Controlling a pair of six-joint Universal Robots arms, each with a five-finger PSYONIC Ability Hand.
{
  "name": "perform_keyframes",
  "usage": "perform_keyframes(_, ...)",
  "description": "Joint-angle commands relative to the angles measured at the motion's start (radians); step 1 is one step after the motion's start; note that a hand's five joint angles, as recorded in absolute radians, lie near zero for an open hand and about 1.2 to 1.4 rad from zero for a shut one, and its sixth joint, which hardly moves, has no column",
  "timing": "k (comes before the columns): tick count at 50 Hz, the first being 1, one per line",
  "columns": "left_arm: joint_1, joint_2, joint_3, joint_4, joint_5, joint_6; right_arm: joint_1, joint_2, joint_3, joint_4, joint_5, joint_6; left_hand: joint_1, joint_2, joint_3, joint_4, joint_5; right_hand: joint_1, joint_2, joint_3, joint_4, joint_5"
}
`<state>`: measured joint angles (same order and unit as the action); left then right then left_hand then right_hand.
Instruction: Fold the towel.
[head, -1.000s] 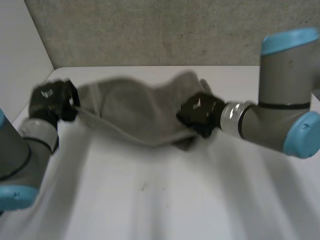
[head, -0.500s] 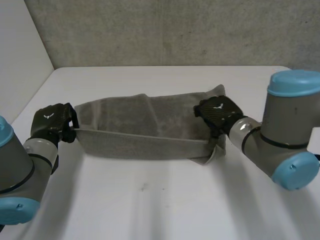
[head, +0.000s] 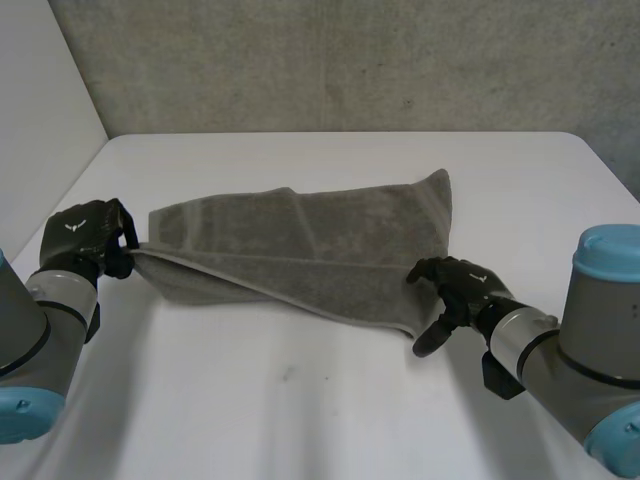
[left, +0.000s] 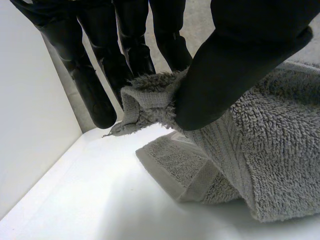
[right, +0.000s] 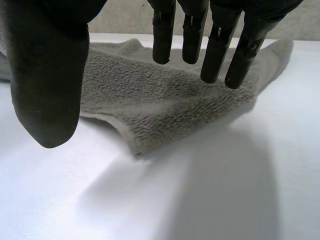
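A grey towel (head: 300, 250) lies folded in half across the middle of the white table (head: 300, 420), its long doubled edge toward me. My left hand (head: 85, 240) pinches the towel's left corner between thumb (left: 235, 65) and fingers (left: 100, 75), holding that corner of the towel (left: 150, 100) slightly off the table. My right hand (head: 455, 290) hovers open just off the towel's near right corner, fingers (right: 215, 50) spread and thumb (right: 47, 75) apart, with the towel (right: 165, 100) lying flat beyond the fingertips.
A grey wall (head: 350, 60) backs the table's far edge, and a white panel (head: 40, 120) stands at the left. Bare tabletop stretches in front of the towel.
The right hand has let go of the towel's right end and drawn back toward me. Most of the towel has dropped flat on the table. The left hand has shifted left and nearer, still pinching its corner.
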<state>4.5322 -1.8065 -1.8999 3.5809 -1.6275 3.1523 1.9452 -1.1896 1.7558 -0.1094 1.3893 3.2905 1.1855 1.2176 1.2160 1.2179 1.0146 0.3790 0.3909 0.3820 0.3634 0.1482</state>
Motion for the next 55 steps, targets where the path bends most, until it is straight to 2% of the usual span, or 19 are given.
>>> perform_keyframes(1, -0.004, 0.003, -0.007, -0.001, 0.0, 0.0, 0.017, 0.027, 0.028, -0.091, 0.002, 0.018, 0.211, 0.179, 0.18, 0.178, 0.207, -0.056, -0.068, -0.059, -0.041, 0.0)
perform_keyframes(9, 0.005, 0.019, -0.002, 0.001, 0.0, 0.0, 0.067, 0.094, 0.01, -0.156, 0.017, 0.012, 0.211, 0.179, 0.18, 0.178, 0.207, 0.008, -0.004, 0.005, 0.024, 0.065)
perform_keyframes(13, 0.016, 0.019, -0.004, 0.001, 0.0, 0.0, 0.084, 0.136, -0.013, -0.188, 0.079, 0.005, 0.211, 0.179, 0.18, 0.178, 0.207, 0.081, 0.07, 0.079, 0.097, 0.138)
perform_keyframes(18, 0.025, 0.019, -0.002, 0.001, 0.0, 0.0, 0.096, 0.162, -0.029, -0.199, 0.103, -0.012, 0.211, 0.179, 0.18, 0.178, 0.207, 0.14, 0.129, 0.137, 0.156, 0.197)
perform_keyframes(21, 0.03, 0.019, -0.002, 0.001, 0.0, 0.0, 0.1, 0.186, -0.042, -0.213, 0.114, -0.049, 0.211, 0.179, 0.18, 0.178, 0.207, 0.261, 0.249, 0.258, 0.276, 0.317)
perform_keyframes(23, 0.03, 0.019, -0.002, 0.001, 0.0, 0.0, 0.1, 0.191, -0.045, -0.248, 0.131, -0.071, 0.211, 0.179, 0.18, 0.178, 0.207, 0.439, 0.427, 0.436, 0.455, 0.495)
perform_keyframes(24, 0.03, 0.021, -0.001, 0.001, 0.0, 0.0, 0.1, 0.191, -0.045, -0.248, 0.131, -0.071, 0.211, 0.179, 0.18, 0.178, 0.207, 0.44, 0.428, 0.437, 0.456, 0.496)
perform_keyframes(26, 0.031, 0.019, -0.001, 0.001, 0.0, 0.0, 0.1, 0.185, -0.042, -0.291, 0.172, -0.087, 0.211, 0.179, 0.18, 0.178, 0.207, 0.566, 0.554, 0.563, 0.581, 0.622)
perform_keyframes(34, 0.039, 0.019, -0.001, 0.001, 0.0, 0.0, 0.084, 0.153, -0.032, -0.334, 0.258, -0.138, 0.211, 0.179, 0.18, 0.178, 0.207, 0.555, 0.543, 0.552, 0.57, 0.611)
perform_keyframes(44, 0.045, 0.019, -0.001, 0.001, 0.0, 0.0, 0.096, 0.2, -0.064, -0.316, 0.237, -0.137, 0.211, 0.179, 0.18, 0.178, 0.207, 0.516, 0.504, 0.513, 0.532, 0.572)
perform_keyframes(46, 0.045, 0.019, -0.002, -0.001, 0.0, 0.002, 0.1, 0.214, -0.072, -0.306, 0.215, -0.132, 0.211, 0.179, 0.18, 0.178, 0.207, 0.56, 0.548, 0.557, 0.576, 0.617)
perform_keyframes(47, 0.045, 0.019, -0.002, 0.001, 0.0, 0.0, 0.098, 0.216, -0.075, -0.288, 0.192, -0.131, 0.211, 0.179, 0.18, 0.178, 0.207, 0.752, 0.74, 0.749, 0.768, 0.808)
perform_keyframes(48, 0.045, 0.021, -0.001, -0.002, 0.0, 0.0, 0.098, 0.216, -0.075, -0.288, 0.192, -0.13, 0.211, 0.179, 0.18, 0.178, 0.207, 0.754, 0.742, 0.751, 0.77, 0.81)
perform_keyframes(49, 0.045, 0.021, -0.001, -0.002, 0.0, 0.0, 0.089, 0.2, -0.078, -0.259, 0.169, -0.124, 0.211, 0.179, 0.18, 0.178, 0.207, 1.015, 1.003, 1.012, 1.03, 1.071)
perform_keyframes(53, 0.041, 0.026, 0.001, -0.008, 0.001, 0.002, 0.083, 0.122, -0.084, -0.223, 0.148, -0.121, 0.211, 0.179, 0.18, 0.178, 0.207, 1.017, 1.005, 1.014, 1.033, 1.074)
perform_keyframes(55, 0.041, 0.041, 0.001, -0.013, 0.0, 0.003, 0.042, -0.005, -0.087, -0.208, 0.122, -0.108, 0.211, 0.179, 0.18, 0.178, 0.207, 1.017, 1.005, 1.014, 1.033, 1.074)
